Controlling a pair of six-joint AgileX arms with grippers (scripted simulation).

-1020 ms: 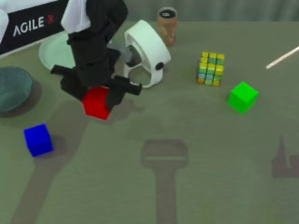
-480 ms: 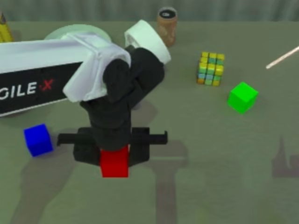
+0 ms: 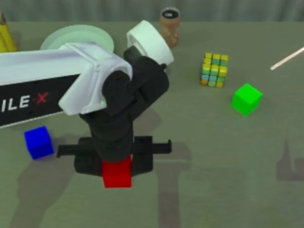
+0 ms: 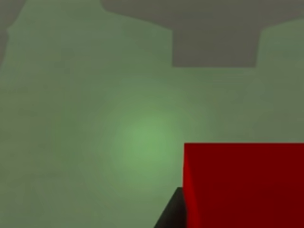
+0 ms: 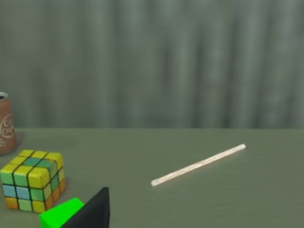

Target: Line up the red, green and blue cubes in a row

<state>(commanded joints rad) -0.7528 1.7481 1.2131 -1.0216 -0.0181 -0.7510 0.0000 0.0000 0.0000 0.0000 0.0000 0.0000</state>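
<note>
red cube (image 3: 117, 173), plain, bright and solid-coloured, sits pinched in the left gripper (image 3: 115, 164) fingers.

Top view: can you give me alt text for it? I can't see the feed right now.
The left arm's hand grips the red cube over the table's front-left area. The blue cube sits to its left; the green cube lies far right, near a multicoloured puzzle cube. A brown can and a thin stick lie toward the back.
</note>
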